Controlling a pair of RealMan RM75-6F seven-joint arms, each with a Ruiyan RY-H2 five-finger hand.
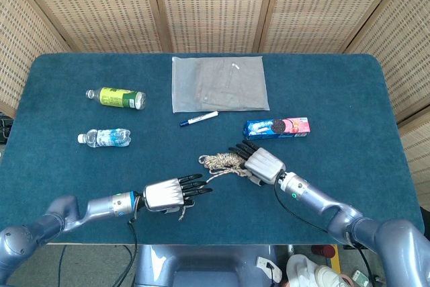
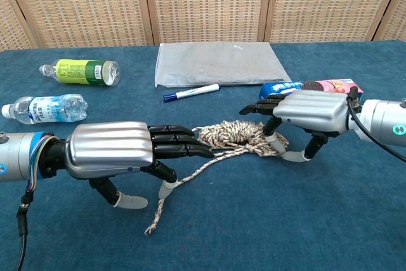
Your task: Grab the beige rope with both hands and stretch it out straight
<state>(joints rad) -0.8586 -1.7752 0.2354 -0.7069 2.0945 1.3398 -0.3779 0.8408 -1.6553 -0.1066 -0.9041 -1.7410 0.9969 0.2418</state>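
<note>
The beige rope (image 1: 220,161) lies on the blue table as a small coiled bundle (image 2: 233,134); its loose tail (image 2: 179,185) runs down-left toward the table's front edge. My left hand (image 1: 169,195) hovers palm down over that tail (image 2: 113,153), fingers stretched out toward the bundle, thumb hanging down, nothing held. My right hand (image 1: 263,165) sits at the bundle's right end (image 2: 309,110). Its fingers reach over the coils and its thumb points down beside them, with no rope gripped.
A green-label bottle (image 1: 115,97) and a water bottle (image 1: 104,138) lie at the left. A blue marker (image 1: 199,119), a cookie pack (image 1: 277,127) and a clear bag with grey cloth (image 1: 219,83) lie behind the rope. Wicker screens stand beyond the table.
</note>
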